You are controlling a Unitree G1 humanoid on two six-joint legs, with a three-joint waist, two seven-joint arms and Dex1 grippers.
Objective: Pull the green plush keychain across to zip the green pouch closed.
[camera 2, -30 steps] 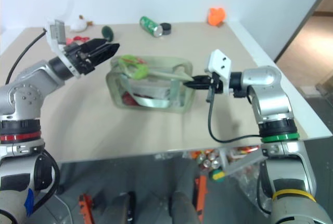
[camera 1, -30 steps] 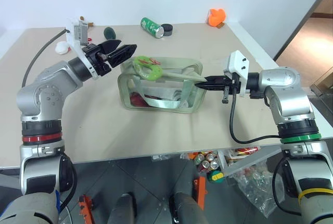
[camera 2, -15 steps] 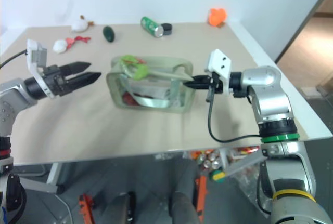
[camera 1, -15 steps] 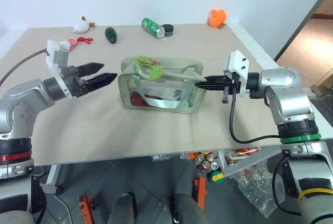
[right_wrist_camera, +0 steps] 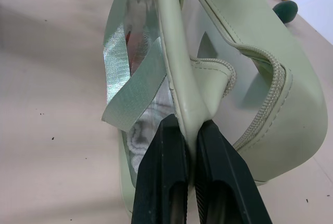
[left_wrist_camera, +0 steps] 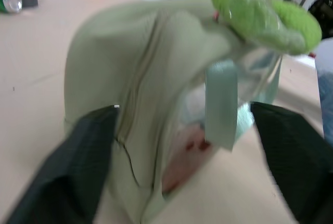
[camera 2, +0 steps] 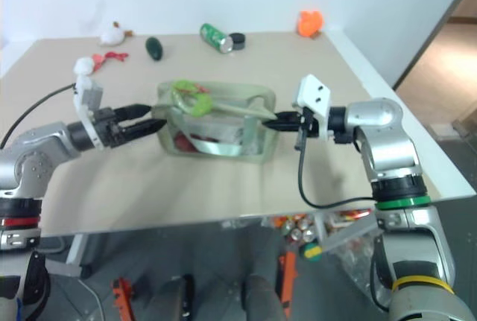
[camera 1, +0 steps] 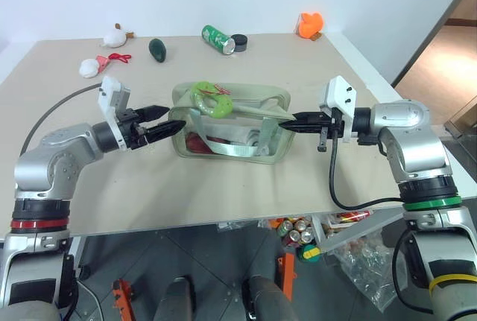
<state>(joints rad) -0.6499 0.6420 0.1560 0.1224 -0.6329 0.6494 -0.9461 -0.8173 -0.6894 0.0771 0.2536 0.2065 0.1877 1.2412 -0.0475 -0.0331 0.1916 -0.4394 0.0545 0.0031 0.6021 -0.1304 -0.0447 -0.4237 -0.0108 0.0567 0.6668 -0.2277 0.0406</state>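
Observation:
The green pouch [camera 1: 253, 103] lies in the middle of the table, its clear side panel facing me. The green plush keychain [camera 1: 206, 97], a lime ring with a thin red cord, rests on the pouch's top near its left end. My left gripper [camera 1: 177, 117] is level at that left end and open; in the left wrist view its fingers [left_wrist_camera: 78, 172] stand wide on either side of the pouch's end, below the keychain [left_wrist_camera: 260, 13]. My right gripper [camera 1: 292, 121] is shut on the fabric tab [right_wrist_camera: 188, 107] at the pouch's right end.
At the back of the table lie a green drink can [camera 1: 216, 37], a black lid [camera 1: 240, 42], an orange toy [camera 1: 311, 23], a dark green oval object [camera 1: 157, 48], a white plush with red cord [camera 1: 91, 67] and a white duck toy [camera 1: 114, 36].
My left arm has dropped from above the pouch, swung out to the left, then come back in low to the pouch's left end, with its fingers about as wide open as before. The right gripper has kept its hold.

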